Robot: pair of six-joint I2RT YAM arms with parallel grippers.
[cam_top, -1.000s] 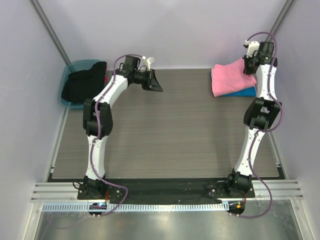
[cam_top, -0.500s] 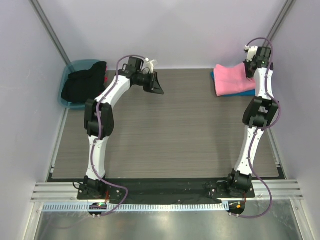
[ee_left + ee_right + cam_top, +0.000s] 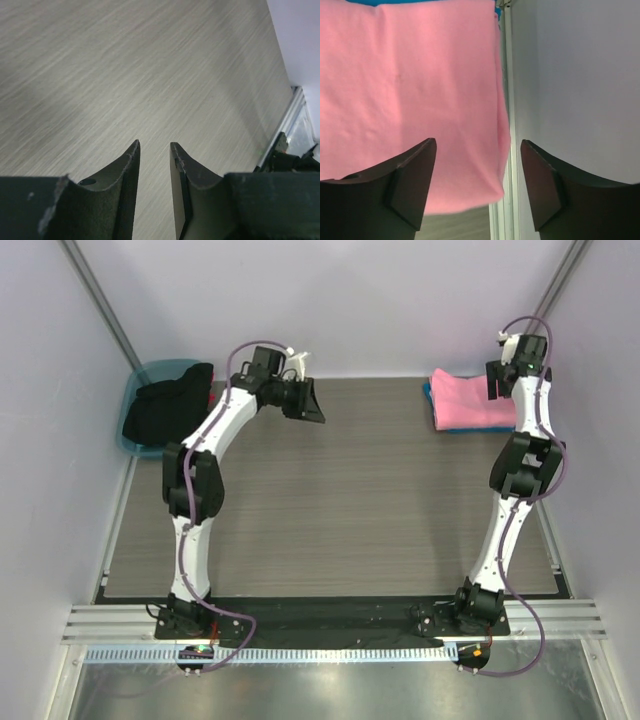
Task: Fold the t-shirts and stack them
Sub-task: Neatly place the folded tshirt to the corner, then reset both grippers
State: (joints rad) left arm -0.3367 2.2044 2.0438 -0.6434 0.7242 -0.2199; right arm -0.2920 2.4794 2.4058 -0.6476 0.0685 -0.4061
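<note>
The pink t-shirt [image 3: 468, 400] lies folded at the table's far right corner, on top of the blue t-shirt [image 3: 428, 392], which shows only as a thin rim. In the right wrist view the pink t-shirt [image 3: 410, 90] fills the left part of the frame below my right gripper [image 3: 477, 142]. That gripper [image 3: 496, 387] hangs open over the shirt's wall-side edge, with no cloth between its fingers. Over bare table near the middle of the far side, my left gripper [image 3: 309, 405] points down. Its fingers [image 3: 154, 144] stand a little apart with nothing between them.
A teal tub [image 3: 146, 376] holding a black garment [image 3: 166, 406] stands at the far left corner. A metal rail [image 3: 505, 100] and the side wall run right beside the stacked shirts. The back wall is close behind both grippers.
My right gripper has opened and let go of the pink t-shirt, which has settled flat on the blue one. The left gripper's fingers have parted slightly.
</note>
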